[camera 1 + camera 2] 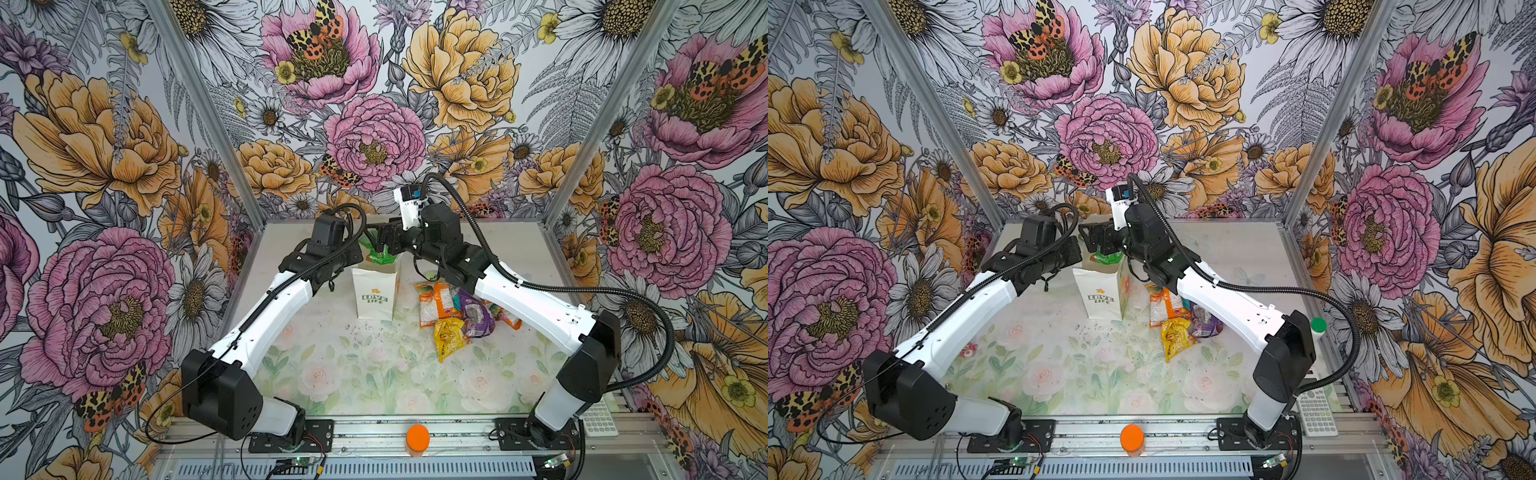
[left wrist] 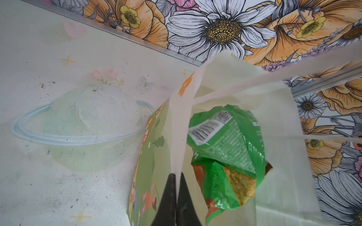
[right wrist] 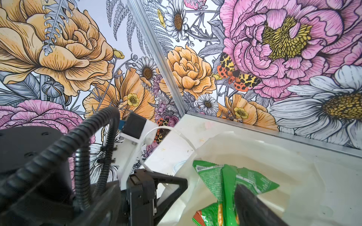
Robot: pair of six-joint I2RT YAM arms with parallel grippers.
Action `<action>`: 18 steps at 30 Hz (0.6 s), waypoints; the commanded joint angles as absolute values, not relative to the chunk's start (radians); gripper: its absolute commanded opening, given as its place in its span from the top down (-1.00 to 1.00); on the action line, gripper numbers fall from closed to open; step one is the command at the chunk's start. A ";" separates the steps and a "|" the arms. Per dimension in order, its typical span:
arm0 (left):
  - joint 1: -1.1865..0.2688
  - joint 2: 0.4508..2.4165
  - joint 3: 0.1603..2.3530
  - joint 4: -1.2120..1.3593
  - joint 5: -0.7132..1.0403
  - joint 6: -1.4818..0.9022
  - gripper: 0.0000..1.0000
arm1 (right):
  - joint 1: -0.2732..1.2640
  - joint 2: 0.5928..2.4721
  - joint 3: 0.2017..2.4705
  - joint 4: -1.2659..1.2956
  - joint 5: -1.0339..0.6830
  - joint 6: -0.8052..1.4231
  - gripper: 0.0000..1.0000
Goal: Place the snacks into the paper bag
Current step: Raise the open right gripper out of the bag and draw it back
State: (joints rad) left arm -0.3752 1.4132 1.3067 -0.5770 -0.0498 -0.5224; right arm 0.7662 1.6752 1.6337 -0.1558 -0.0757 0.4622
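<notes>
The snacks look light, crinkly and slippery, best pinched at a crimped end seam. Most lie heaped on the tabletop just right of the upright white paper bag. A green packet sits crumpled in its mouth. The left gripper has its jaws clamped on the bag's thin rim. The right gripper jaws stand wide over the packet, possibly touching it.
</notes>
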 commanded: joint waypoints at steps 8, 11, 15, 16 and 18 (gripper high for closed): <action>-0.343 1.353 1.223 -0.416 0.053 -0.611 1.00 | 0.765 1.563 1.573 -0.146 0.001 0.391 -0.86; -0.338 1.377 1.226 -0.437 0.063 -0.611 1.00 | 0.761 1.554 1.561 -0.146 0.008 0.390 -0.86; -0.339 1.369 1.226 -0.386 0.140 -0.639 1.00 | 0.759 1.547 1.553 -0.146 0.005 0.387 -0.86; -0.339 1.367 1.228 -0.383 0.143 -0.641 1.00 | 0.758 1.546 1.552 -0.146 0.005 0.384 -0.86; -0.338 1.367 1.232 -0.401 0.101 -0.634 1.00 | 0.758 1.541 1.549 -0.147 0.006 0.377 -0.86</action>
